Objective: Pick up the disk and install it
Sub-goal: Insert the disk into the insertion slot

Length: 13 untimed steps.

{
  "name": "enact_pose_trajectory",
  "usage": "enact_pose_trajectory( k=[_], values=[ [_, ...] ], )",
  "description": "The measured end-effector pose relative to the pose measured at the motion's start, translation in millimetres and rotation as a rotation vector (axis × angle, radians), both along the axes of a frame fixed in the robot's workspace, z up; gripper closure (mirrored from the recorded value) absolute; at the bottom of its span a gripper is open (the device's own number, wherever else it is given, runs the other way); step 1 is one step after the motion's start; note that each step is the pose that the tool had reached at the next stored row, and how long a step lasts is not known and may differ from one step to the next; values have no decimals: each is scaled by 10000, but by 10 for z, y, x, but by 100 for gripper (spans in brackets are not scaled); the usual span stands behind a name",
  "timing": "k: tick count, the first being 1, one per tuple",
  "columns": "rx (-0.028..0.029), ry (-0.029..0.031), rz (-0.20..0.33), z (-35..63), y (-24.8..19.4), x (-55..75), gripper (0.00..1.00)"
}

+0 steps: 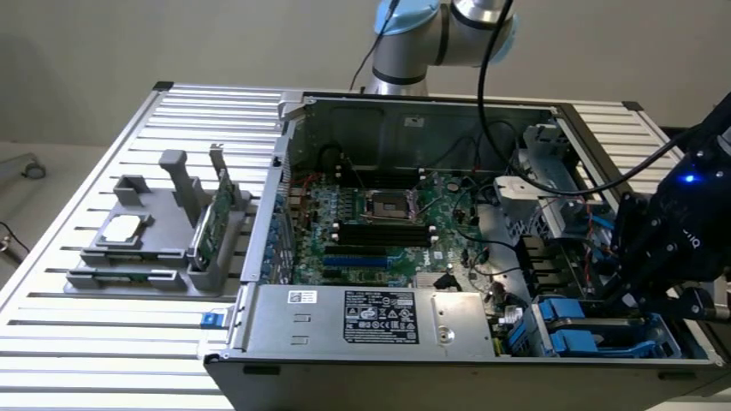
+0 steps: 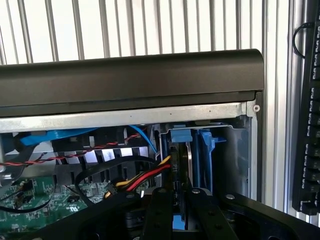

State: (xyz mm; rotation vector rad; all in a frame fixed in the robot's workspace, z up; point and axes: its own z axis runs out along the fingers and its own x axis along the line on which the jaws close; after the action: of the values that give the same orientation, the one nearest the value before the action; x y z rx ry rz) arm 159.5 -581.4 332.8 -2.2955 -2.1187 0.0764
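While the gripper (image 1: 649,287) hangs low over the drive bay (image 1: 594,330) at the exterior view's lower right corner of the open computer case (image 1: 423,111), the disk (image 2: 181,172) stands on edge between its jaws, and this looks like the installing part of the job. The jaws sit narrow, pinched on the disk's thin dark edge, with blue carrier rails (image 2: 200,150) framing it on both sides. In the wrist view the disk is partway into the slot, upright, just beside the bay's grey metal wall.

My read on doing this well: keep the disk square to the slot, because those blue plastic rails are guides and any tilt would likely bind them against the bay. Press straight along the rails, gently, since plastic clips flex and could snap. Watch the cable bundle (image 2: 142,177), red, yellow and black, lying right next to the disk; it looks close enough to snag.

Textures now. The case is bare sheet metal, dull silver, with sharp folded edges and a glossy black front bezel (image 2: 130,75). The green motherboard (image 1: 383,227) sits flat in the middle, studded with dark slots. Nearer the front, the boxy silver power supply (image 1: 371,321) wears a printed label. Everything rests on a ribbed aluminium table (image 1: 92,325), and off to the exterior view's left a grey moulded holder (image 1: 160,248) carries a small square chip (image 1: 123,227) and a thin green card (image 1: 222,214) standing on edge.
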Motion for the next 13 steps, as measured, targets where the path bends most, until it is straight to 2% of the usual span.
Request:
enact_pose_trajectory(
  k=[4, 7, 10, 12, 13],
  values=[
    [-21, 31, 1, 117, 0, 1, 82],
    [-18, 44, 1, 207, 0, -2, 64],
    [-15, 55, 0, 268, 0, -4, 58],
    [-16, 58, 0, 289, 0, -4, 46],
    [-2, 58, -1, 288, -1, -5, 46]
  ],
)
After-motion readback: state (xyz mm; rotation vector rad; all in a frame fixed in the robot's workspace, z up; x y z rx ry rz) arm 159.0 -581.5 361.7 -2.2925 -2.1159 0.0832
